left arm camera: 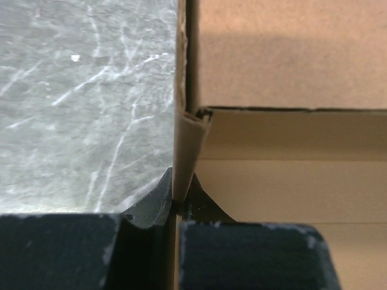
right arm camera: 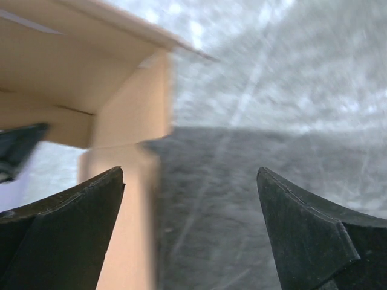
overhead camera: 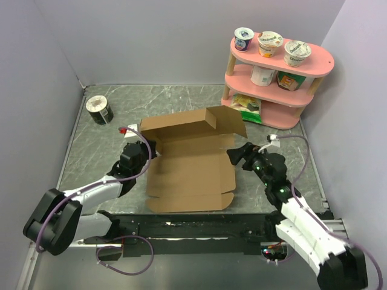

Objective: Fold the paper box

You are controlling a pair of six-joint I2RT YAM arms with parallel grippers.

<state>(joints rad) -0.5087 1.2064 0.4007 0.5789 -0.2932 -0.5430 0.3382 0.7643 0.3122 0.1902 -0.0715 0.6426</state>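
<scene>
The paper box (overhead camera: 190, 172) lies mid-surface, inside facing up. Its length runs from the near edge toward the far wall, with the lid flap raised at the far end. The left claw (left arm camera: 179, 202) is clenched on the box's upright left wall. The right claw (right arm camera: 190, 199) is released, just beside the box's far right corner. A pink shelf (overhead camera: 314, 60) at far right holds yogurt cups (overhead camera: 270, 43) and cartons. Bare marble surface (overhead camera: 272, 175) flanks the box, and a dark tin (overhead camera: 100, 110) stands far left.
</scene>
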